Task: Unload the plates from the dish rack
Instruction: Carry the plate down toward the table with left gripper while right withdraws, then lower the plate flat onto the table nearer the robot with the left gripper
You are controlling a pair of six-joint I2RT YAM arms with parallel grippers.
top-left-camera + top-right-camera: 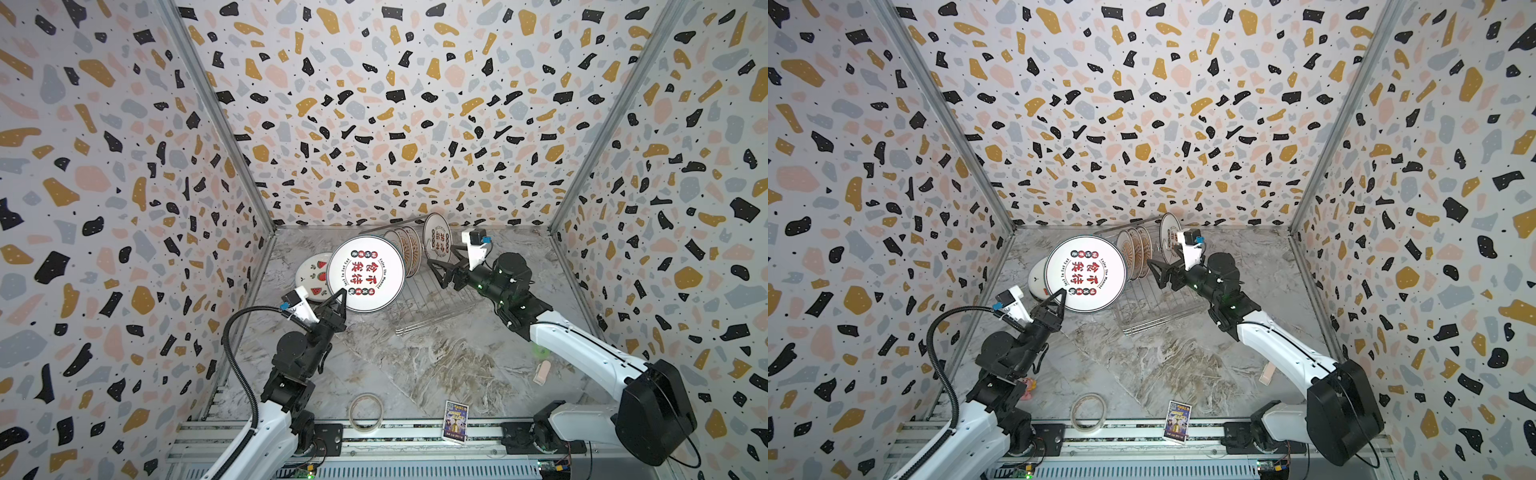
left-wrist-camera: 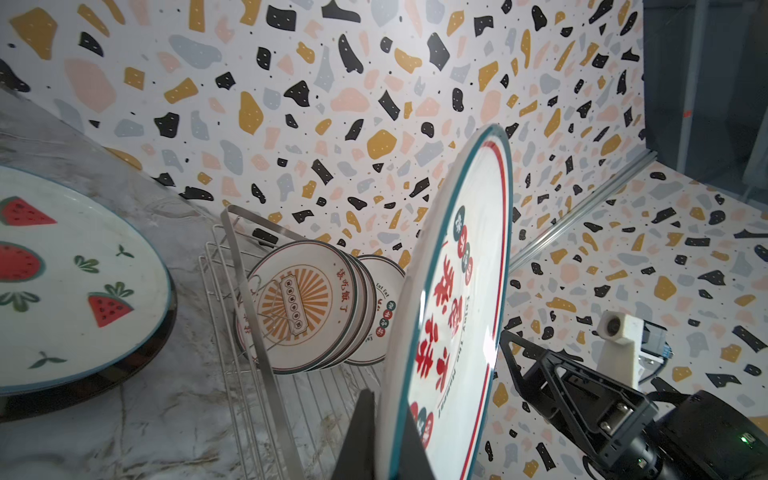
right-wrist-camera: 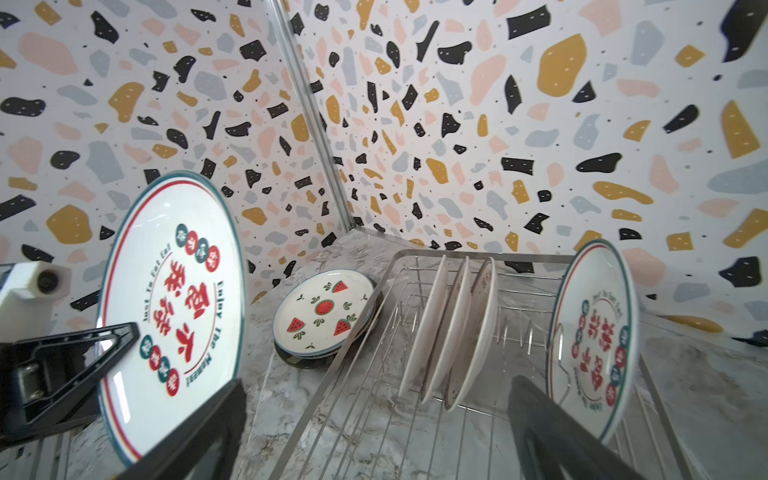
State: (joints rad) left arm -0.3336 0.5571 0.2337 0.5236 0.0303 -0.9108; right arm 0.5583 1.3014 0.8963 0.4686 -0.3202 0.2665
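Observation:
My left gripper (image 1: 340, 296) is shut on the lower rim of a large white plate (image 1: 365, 273) printed with red and black Chinese characters, held upright above the table left of the dish rack (image 1: 432, 307). The left wrist view shows its fingers (image 2: 365, 419) clamping that rim. My right gripper (image 1: 439, 253) hangs open over the rack, apart from the held plate (image 3: 174, 299), with nothing between its fingers. In the rack stand three sunburst plates (image 3: 453, 328) and a character plate (image 3: 594, 332). A watermelon plate (image 1: 311, 274) lies on a dark plate at back left.
A beige tape ring (image 1: 365, 411) and a small printed card (image 1: 456, 424) lie near the front rail. A pale pink object (image 1: 542, 372) lies under the right arm. Patterned walls close in the back and both sides.

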